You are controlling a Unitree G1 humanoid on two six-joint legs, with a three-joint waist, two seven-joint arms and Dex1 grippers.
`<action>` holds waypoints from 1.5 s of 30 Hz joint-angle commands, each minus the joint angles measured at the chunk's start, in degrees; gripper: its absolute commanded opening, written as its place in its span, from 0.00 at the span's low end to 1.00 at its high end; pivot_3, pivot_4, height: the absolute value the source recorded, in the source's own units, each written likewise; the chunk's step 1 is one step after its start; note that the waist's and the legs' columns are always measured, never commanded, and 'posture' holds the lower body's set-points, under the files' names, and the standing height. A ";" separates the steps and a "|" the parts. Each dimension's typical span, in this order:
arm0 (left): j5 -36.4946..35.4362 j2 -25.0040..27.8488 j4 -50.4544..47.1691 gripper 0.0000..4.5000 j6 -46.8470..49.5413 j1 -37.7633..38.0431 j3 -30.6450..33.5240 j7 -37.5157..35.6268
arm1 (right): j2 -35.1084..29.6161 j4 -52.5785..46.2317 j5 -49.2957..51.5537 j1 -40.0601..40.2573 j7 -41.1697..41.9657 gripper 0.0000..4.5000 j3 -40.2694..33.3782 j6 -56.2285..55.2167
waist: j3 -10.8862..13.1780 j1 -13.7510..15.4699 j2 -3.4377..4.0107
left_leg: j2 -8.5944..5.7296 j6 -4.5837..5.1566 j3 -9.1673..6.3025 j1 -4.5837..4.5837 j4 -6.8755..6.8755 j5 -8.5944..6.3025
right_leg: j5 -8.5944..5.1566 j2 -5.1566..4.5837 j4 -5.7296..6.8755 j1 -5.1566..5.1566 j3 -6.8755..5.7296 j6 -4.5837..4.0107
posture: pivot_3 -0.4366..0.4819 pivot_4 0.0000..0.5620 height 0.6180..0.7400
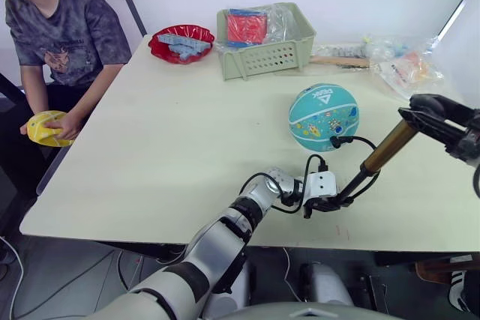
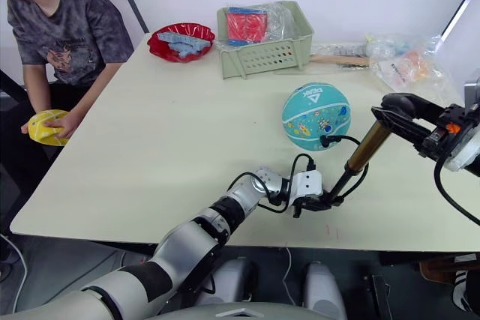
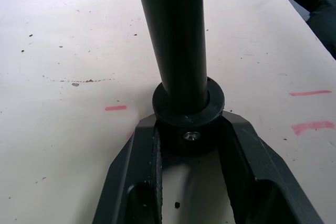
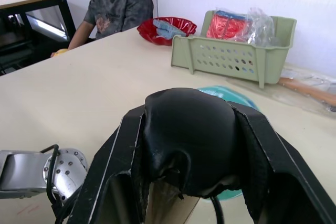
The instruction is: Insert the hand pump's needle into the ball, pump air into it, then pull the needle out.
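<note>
The teal ball (image 1: pixel 323 116) rests on the table right of centre. The hand pump (image 1: pixel 389 148) slants from upper right down to the table in front of the ball. My left gripper (image 3: pixel 188 124) is shut on its black lower end cap (image 3: pixel 188 109), close to the table surface. My right gripper (image 4: pixel 189 113) is shut on the black handle (image 4: pixel 189 140) at the raised top end. The thin black hose (image 1: pixel 361 141) loops from the pump's base to a small black fitting (image 1: pixel 334 141) that touches the ball's near side. The needle's pin is hidden there.
A green basket (image 1: pixel 266 54) and a red bowl (image 1: pixel 180 43) stand at the table's far edge, with a wooden-handled tool (image 1: pixel 337 60) and plastic bags (image 1: pixel 405 69) at the far right. A person (image 1: pixel 60 28) sits at the left with a yellow ball (image 1: pixel 45 129).
</note>
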 commanded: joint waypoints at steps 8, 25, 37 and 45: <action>4.21 1.81 4.78 0.24 2.13 2.86 -3.23 -0.82 | -2.66 0.89 2.56 -3.89 -3.06 0.36 -7.19 -0.28 | 0.24 0.04 0.02 | -0.04 0.00 0.05 -0.09 0.00 0.00 | 0.00 -0.09 -0.02 -0.08 0.02 0.01 | 0.48 0.27 0.98; 4.18 2.06 4.50 0.24 2.20 3.11 -3.27 -0.67 | 12.76 -2.99 -15.48 15.12 0.91 0.36 11.16 -9.53 | -0.13 -0.03 -0.66 | 0.03 -0.01 -0.14 0.06 -0.04 0.00 | -0.03 -0.01 -0.02 0.04 -0.15 0.04 | 0.48 0.27 0.98; 4.04 2.46 4.27 0.24 2.50 3.05 -3.13 -0.82 | 23.18 10.66 -34.54 18.85 3.32 0.36 24.74 -25.73 | -0.61 -0.13 -0.87 | 0.05 -0.01 -0.26 0.14 -0.04 -0.01 | -0.03 0.05 0.00 0.08 -0.24 0.02 | 0.48 0.27 0.98; 4.05 2.68 4.23 0.24 2.50 3.10 -3.12 -0.84 | 22.12 6.17 -32.32 18.08 3.19 0.36 21.96 -25.23 | -0.66 -0.13 -0.85 | 0.07 -0.01 -0.30 0.17 -0.05 -0.01 | -0.03 0.08 0.02 0.09 -0.27 0.02 | 0.48 0.27 0.98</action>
